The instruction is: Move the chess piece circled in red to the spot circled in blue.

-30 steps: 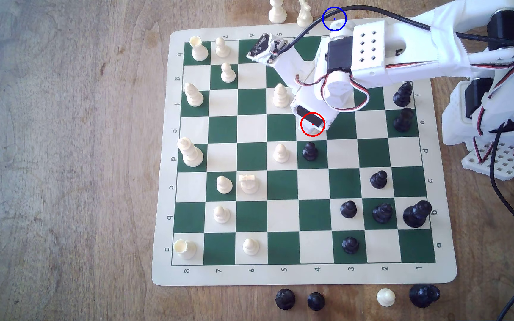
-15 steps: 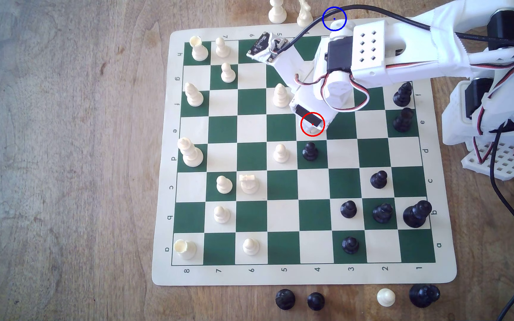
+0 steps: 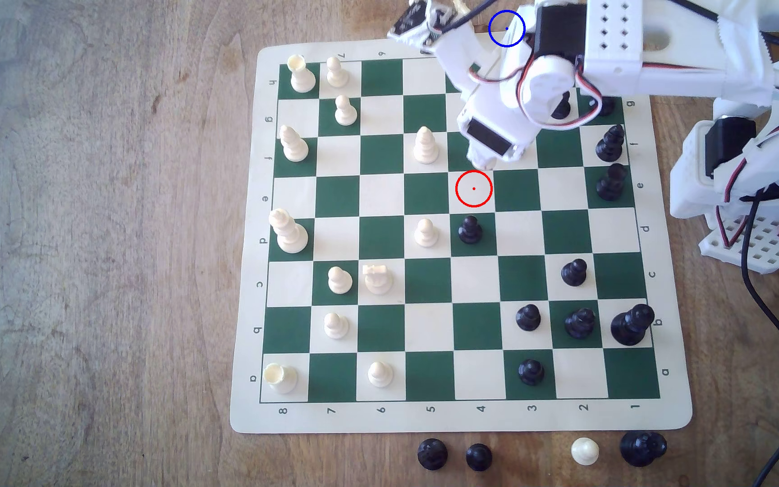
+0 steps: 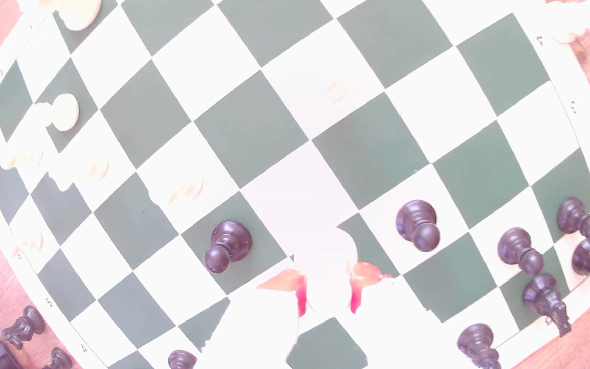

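**Where everything sat on the table**

The chessboard (image 3: 460,416) lay on the table (image 3: 97,234). The claw (image 3: 486,161) hung over the board with the pawn (image 4: 327,269) between its fingers, just behind the red ring (image 3: 474,188) in the exterior view. The blue ring (image 3: 506,28) sat off the board's far edge, on the table. A bishop (image 3: 425,145) stood to the exterior view's left of the claw. Four loose pieces (image 3: 584,450) lined the table before the board's near edge.
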